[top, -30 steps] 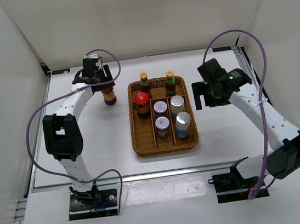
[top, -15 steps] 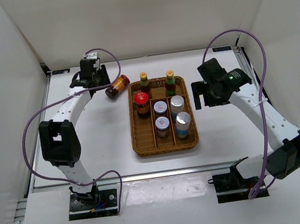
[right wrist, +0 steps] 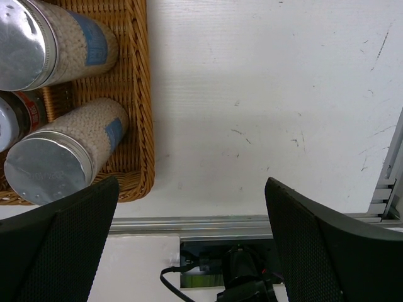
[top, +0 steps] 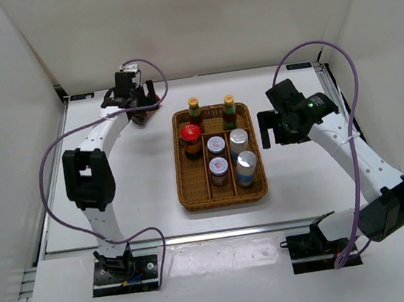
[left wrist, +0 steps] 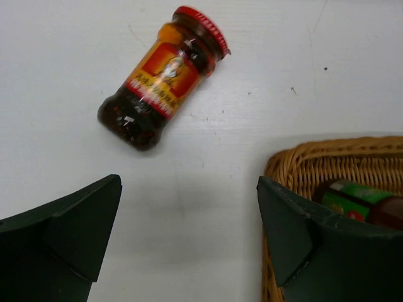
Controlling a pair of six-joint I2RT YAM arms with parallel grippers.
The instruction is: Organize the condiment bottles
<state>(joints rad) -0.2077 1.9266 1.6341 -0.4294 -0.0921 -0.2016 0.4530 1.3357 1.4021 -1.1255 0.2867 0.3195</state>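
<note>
White table (left wrist: 56, 82): red-capped jar (left wrist: 160, 78) lies flat at 11 o'clock from left gripper (left wrist: 189, 189), cap toward 1 o'clock. Jaws wide, empty; far nearer than right gripper (right wrist: 192, 185).

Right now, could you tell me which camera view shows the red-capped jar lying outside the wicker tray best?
The left wrist view: the jar lies whole on its side, label and cap clear. In the top view the left hand hides most of it. The right wrist view misses it.
</note>
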